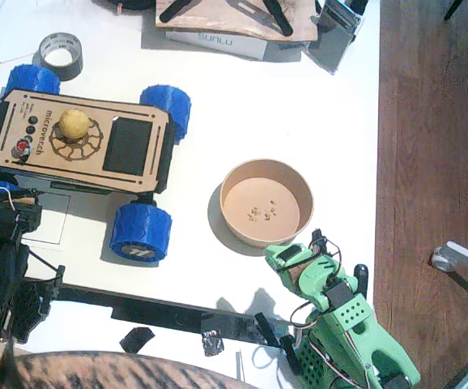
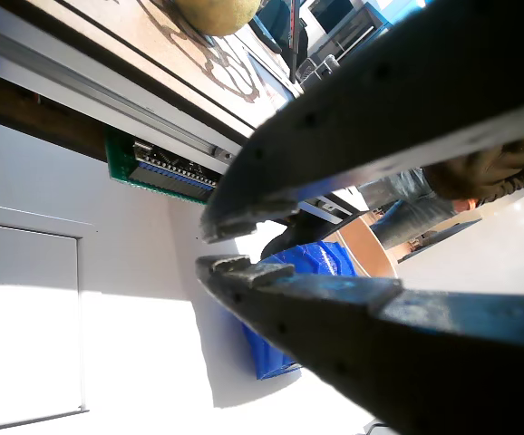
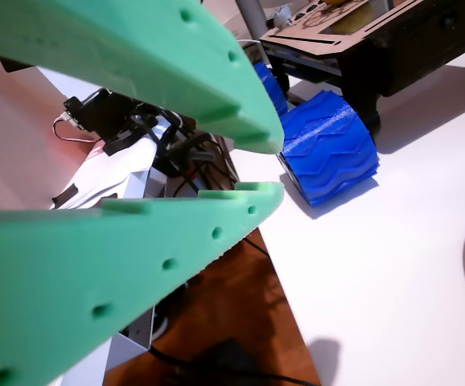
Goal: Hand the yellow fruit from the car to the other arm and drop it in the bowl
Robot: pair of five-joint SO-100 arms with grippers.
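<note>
Fixed view: fruit sits upper left on car, not picked yet; bowl waits mid-frame

Wrist view: black left gripper narrow, holds nothing, low beside car

Other wrist view: green right gripper narrow, holds nothing, waits

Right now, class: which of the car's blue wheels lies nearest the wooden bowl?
The front-right wheel, at the car's lower right corner in the fixed view. It is the wheel closest to the bowl; the other wheels lie farther left or farther up.
</note>
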